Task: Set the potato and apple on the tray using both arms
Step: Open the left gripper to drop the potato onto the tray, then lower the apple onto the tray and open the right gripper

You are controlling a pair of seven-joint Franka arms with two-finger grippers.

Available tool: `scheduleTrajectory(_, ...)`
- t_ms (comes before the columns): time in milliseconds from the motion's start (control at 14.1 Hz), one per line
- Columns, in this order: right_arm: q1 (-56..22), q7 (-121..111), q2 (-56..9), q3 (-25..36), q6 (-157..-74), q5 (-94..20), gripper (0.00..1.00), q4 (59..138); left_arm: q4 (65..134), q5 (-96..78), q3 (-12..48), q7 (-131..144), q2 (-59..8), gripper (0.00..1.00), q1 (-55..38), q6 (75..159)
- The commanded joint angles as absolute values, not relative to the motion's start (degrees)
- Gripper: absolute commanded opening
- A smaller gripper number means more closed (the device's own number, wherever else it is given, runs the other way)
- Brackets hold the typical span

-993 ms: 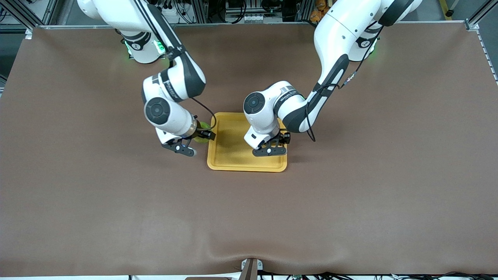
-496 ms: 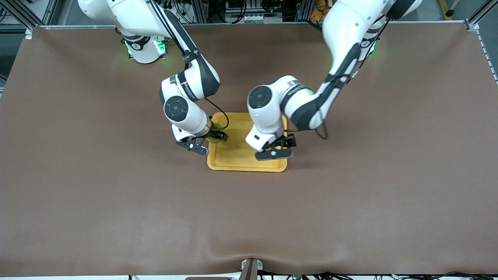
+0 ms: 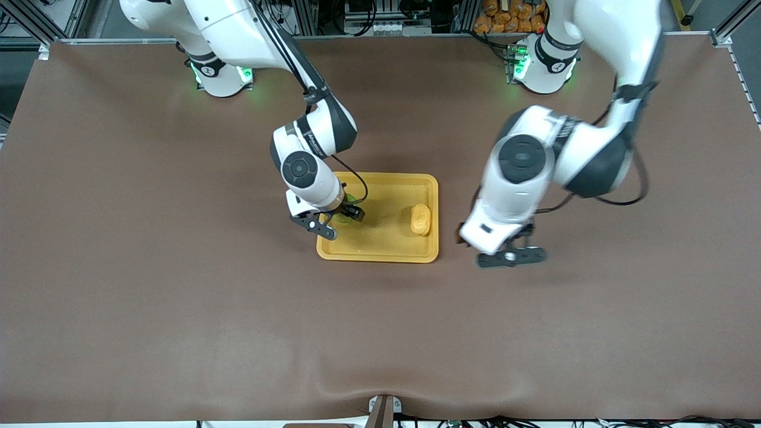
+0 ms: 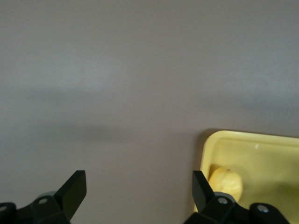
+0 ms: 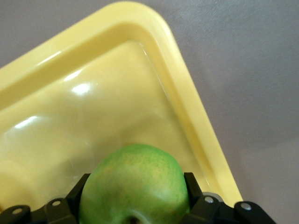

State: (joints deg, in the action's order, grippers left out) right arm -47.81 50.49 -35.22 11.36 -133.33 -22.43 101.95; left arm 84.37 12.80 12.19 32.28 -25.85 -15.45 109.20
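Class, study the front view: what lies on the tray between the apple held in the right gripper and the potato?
Nothing: in the front view only bare tray floor separates the apple, held by the right gripper, from the potato.

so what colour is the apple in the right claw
Yellow-green apple, clearest in the right wrist view.

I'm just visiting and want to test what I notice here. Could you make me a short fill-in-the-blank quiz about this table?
1. The potato lies in the ____.
2. The right gripper is shut on the ____.
3. The left gripper, over the bare table beside the tray, has its fingers ____.
4. The fruit held over the tray is coloured ____.

Missing words: tray; apple; open; green
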Motion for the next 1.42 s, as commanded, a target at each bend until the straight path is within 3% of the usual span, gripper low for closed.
scheduleTrajectory(0,-48.5,51.3,-36.9,12.0,-133.5,-23.8,0.82,100.3,85.9,9.5,12.7,24.3,-21.5,1.00,-11.4,104.3)
scheduleTrajectory(71,-48.5,51.3,-37.0,12.0,-133.6,-23.8,1.00,100.4,86.0,8.8,12.7,21.9,-20.5,1.00,-9.9,102.8)
scheduleTrajectory(496,-47.9,50.6,-36.0,12.2,-131.3,-23.3,1.00,98.7,89.1,6.9,12.7,16.1,-14.2,1.00,-3.6,96.1)
scheduleTrajectory(780,-45.4,50.6,-35.3,13.2,-119.4,-22.8,1.00,92.6,93.9,6.2,12.7,16.1,-7.4,1.00,-2.9,95.7)
scheduleTrajectory(1134,-44.9,50.1,-31.1,18.6,-114.5,-22.8,1.00,90.8,94.4,5.2,12.0,12.4,-4.1,1.00,-3.3,94.0)
scheduleTrajectory(1347,-42.7,47.6,-30.7,21.5,-107.0,-22.9,1.00,86.1,94.6,5.2,9.8,11.4,-1.9,1.00,-3.8,92.4)
